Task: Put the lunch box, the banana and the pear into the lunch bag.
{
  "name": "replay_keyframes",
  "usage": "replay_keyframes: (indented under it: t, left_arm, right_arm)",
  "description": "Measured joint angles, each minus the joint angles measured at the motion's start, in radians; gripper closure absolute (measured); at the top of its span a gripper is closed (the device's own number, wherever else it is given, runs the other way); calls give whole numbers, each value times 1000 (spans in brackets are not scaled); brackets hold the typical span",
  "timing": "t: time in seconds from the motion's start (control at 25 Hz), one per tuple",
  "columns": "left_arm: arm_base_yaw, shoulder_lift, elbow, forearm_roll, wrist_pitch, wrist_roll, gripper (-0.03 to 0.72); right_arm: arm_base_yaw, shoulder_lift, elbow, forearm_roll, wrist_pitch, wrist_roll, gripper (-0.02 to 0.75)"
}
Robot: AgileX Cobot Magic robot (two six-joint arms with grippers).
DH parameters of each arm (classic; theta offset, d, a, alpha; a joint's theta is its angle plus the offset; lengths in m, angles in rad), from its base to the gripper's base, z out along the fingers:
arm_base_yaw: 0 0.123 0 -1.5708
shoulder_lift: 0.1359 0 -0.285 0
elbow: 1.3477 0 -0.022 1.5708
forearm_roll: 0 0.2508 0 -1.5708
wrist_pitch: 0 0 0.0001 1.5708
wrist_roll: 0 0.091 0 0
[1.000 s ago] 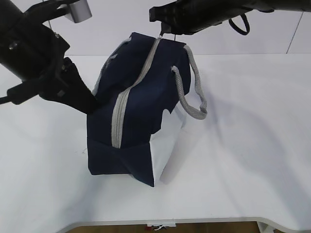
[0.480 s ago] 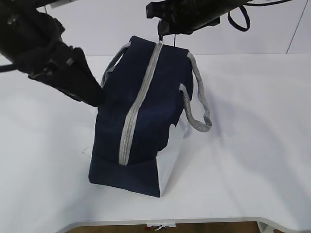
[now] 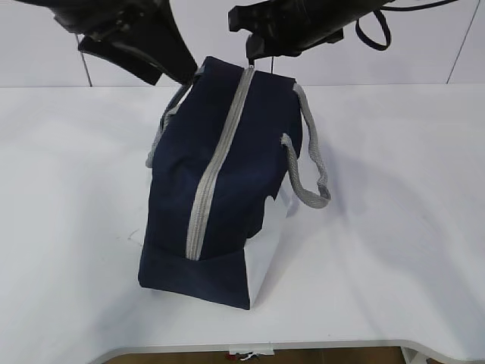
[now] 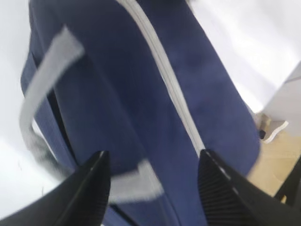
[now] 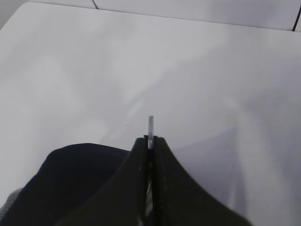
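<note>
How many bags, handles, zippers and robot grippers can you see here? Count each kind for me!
Bags: 1, the lunch bag
Handles: 2, a near handle and a far handle
Zippers: 1, the zipper, closed
Grippers: 2, the left gripper and the right gripper
Total: 6

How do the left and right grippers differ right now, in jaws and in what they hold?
The left gripper has its jaws spread wide with nothing between them; the right gripper has its jaws pressed shut on the zipper ring pull. The left one hangs off the lunch bag, looking down its zipper; the right one sits at the bag's far end. Both are black and above the bag.
</note>
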Motion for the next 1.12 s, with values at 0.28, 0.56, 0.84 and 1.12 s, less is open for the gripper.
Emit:
replay_keyframes:
  t: [0.28, 0.56, 0.84, 1.12]
  left_arm:
    - [0, 166, -141, 0, 0, -1, 241]
    - [0, 239, -182, 0, -13, 5, 295]
    - [0, 246, -182, 0, 8, 78, 670]
    - [0, 246, -182, 5, 42, 106, 688]
  right_arm:
    - [0, 0, 0, 0, 0, 0, 724]
    - [0, 0, 0, 0, 0, 0, 724]
    - [0, 0, 0, 0, 0, 0, 724]
    - [0, 7, 0, -5, 1, 0, 724]
